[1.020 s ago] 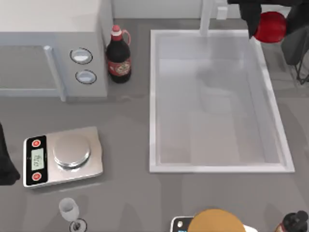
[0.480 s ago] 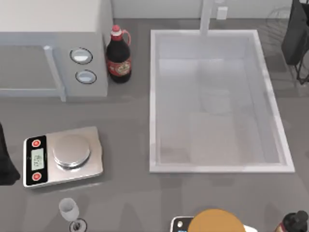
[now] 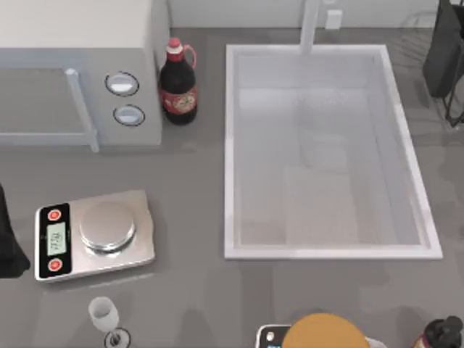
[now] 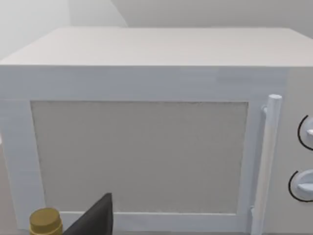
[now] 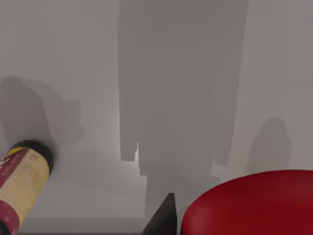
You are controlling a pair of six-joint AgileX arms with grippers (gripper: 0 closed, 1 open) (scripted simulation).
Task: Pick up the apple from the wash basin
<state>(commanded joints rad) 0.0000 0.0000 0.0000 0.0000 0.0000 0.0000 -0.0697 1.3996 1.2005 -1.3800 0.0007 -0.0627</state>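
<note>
The small glossy solid-red apple (image 5: pixel 249 203) sits right up against the right arm's wrist camera, pressed beside a dark fingertip of the right hand (image 5: pixel 164 215), so I judge the hand closed on it. Whether both fingers bear on it cannot be told. From above, the large white rectangular wash basin (image 3: pixel 230 145) with its pale grey bottom holds no fruit, and the right arm is out of view. So the apple lies directly at that hand, already out of the basin; what remains is only to hold it. The left arm rests parked at the counter's left edge, facing the white box-shaped microwave (image 4: pixel 146 122); its fingers' state cannot be told.
</note>
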